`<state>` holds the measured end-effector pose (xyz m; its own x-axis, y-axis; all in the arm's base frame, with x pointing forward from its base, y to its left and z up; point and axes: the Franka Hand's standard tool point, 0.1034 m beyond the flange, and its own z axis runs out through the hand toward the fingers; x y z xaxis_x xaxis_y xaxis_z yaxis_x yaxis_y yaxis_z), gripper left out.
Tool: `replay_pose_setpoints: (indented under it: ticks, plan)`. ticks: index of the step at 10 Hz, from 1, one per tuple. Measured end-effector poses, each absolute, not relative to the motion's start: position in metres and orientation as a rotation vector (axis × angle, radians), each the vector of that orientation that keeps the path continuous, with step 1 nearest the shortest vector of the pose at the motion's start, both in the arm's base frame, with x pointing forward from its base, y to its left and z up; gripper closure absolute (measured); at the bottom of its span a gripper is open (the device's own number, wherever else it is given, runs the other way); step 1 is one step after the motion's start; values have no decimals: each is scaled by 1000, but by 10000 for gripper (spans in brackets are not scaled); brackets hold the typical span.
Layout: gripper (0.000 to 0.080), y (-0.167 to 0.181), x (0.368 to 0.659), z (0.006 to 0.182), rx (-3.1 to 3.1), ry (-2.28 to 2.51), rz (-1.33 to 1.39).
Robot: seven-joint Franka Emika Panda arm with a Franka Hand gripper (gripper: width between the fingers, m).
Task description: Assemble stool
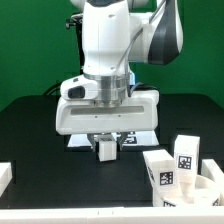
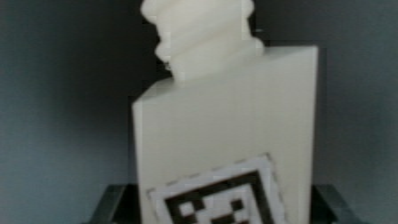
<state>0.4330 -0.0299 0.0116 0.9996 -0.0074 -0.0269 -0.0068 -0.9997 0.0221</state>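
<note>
A white stool leg (image 1: 107, 150) is held clamped between the fingers of the gripper (image 1: 107, 144), well apart from the round seat (image 1: 208, 188), toward the exterior view's left of it. Its square tag (image 2: 222, 197) is seen in the wrist view. Two further tagged legs (image 1: 186, 155) are seen upright against the seat

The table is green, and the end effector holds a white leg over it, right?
Not quite: the exterior view shows the table is black; only the back wall is green. The end effector does hold a white leg over it.
</note>
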Motion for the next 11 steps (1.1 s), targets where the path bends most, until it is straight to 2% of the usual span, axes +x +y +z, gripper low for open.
replay_pose_setpoints:
  ticks: [3, 5, 6, 7, 8, 9, 11]
  plan:
    - [482, -54, 427, 10, 3092, -720, -27]
    - [482, -51, 425, 9, 3118, -723, -97]
    - [303, -53, 427, 12, 3144, -766, -183]
    - [199, -55, 429, 16, 3174, -820, -299]
    - [199, -51, 430, 21, 3194, -890, -517]
    - [158, -50, 436, 23, 3197, -927, -644]
    - [152, -49, 432, 20, 3195, -923, -801]
